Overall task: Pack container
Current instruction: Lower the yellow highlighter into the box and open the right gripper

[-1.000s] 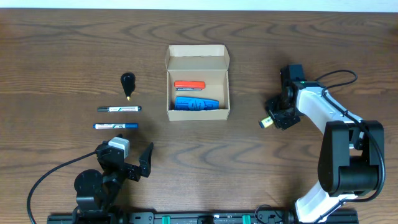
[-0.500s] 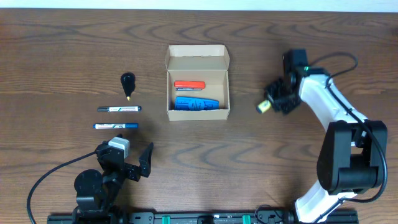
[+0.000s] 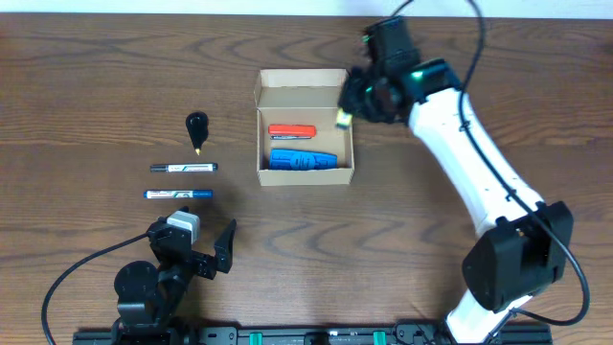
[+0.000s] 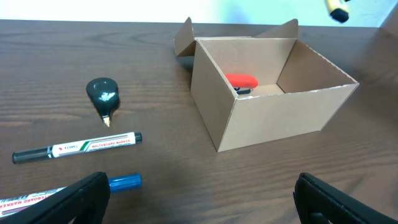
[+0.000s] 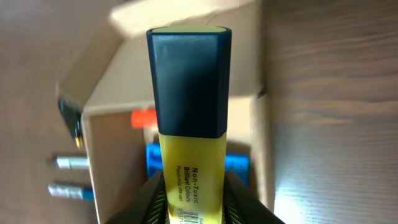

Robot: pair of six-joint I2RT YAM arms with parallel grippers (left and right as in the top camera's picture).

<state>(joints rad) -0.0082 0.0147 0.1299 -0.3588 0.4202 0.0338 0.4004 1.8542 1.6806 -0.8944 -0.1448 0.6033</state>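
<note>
The left gripper (image 4: 198,202) is sitting wide open, gripping nothing, near two markers (image 3: 183,168) and a small black piece (image 3: 196,127) lying on the desk (image 3: 96,77). The cardboard box (image 3: 304,175) is standing open mid-desk, holding an orange item (image 3: 291,130) and a blue item (image 3: 302,159). The right gripper (image 3: 356,103) is clamping a yellow highlighter (image 3: 343,118) over the box's right rim.

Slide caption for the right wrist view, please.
Right gripper holds yellow highlighter over open cardboard box containing an orange item and a blue item.
</note>
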